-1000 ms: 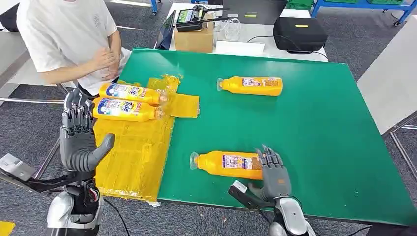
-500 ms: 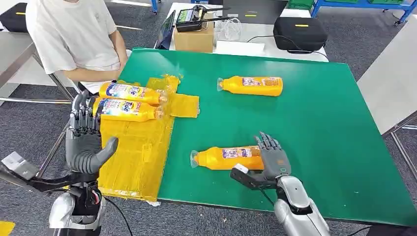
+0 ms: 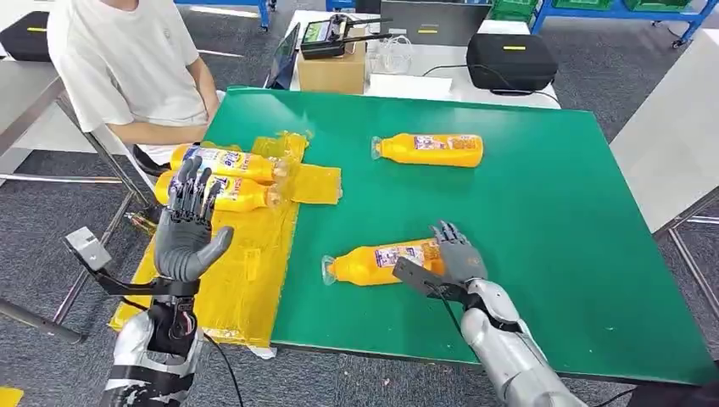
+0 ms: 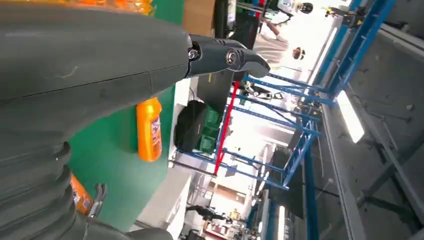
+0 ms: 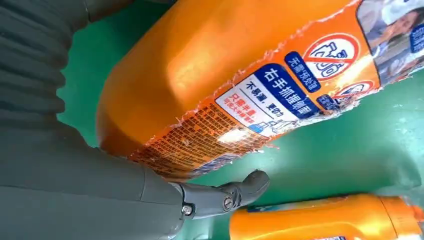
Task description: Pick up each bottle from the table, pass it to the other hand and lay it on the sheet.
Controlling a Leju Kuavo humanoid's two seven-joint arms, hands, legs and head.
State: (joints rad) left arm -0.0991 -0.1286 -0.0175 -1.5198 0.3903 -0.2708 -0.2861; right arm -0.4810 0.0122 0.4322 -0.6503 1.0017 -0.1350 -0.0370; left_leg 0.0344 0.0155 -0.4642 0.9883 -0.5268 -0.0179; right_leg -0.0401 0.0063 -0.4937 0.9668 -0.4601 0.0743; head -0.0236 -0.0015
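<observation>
Person in a white T-shirt (image 3: 127, 64) is sitting at about 10 o'clock of the head view, beside the far-left table corner. Left hand (image 3: 188, 233) is hovering upright at 8 o'clock over the crinkled yellow plastic sheet (image 3: 246, 271), fingers spread, released, holding nothing; the left wrist view is showing its grey thumb (image 4: 220, 55) sticking out free. Two orange plastic bottles with blue-white labels are lying side by side on the far end of the sheet at about 10 o'clock: the farther sheet bottle (image 3: 225, 161) and the nearer sheet bottle (image 3: 229, 193), caps pointing right, the left hand's fingertips overlapping the nearer one in the picture; cannot tell if touching. Green rectangular table top (image 3: 551, 237) is taking up the centre. Orange plastic bottle with a torn label (image 3: 381, 263) is lying on the green near the front edge at 6 o'clock, cap pointing left, slightly tilted. Right hand (image 3: 454, 259) is open over its base end, not grasping it; the right wrist view is showing the bottle (image 5: 240, 85) close to the palm with the thumb (image 5: 225, 195) extended beneath. Another orange plastic bottle (image 3: 428, 149) is lying on the green at 12 o'clock, well apart, cap left. Behind the table: cardboard box (image 3: 332, 68), black case (image 3: 511, 61).
</observation>
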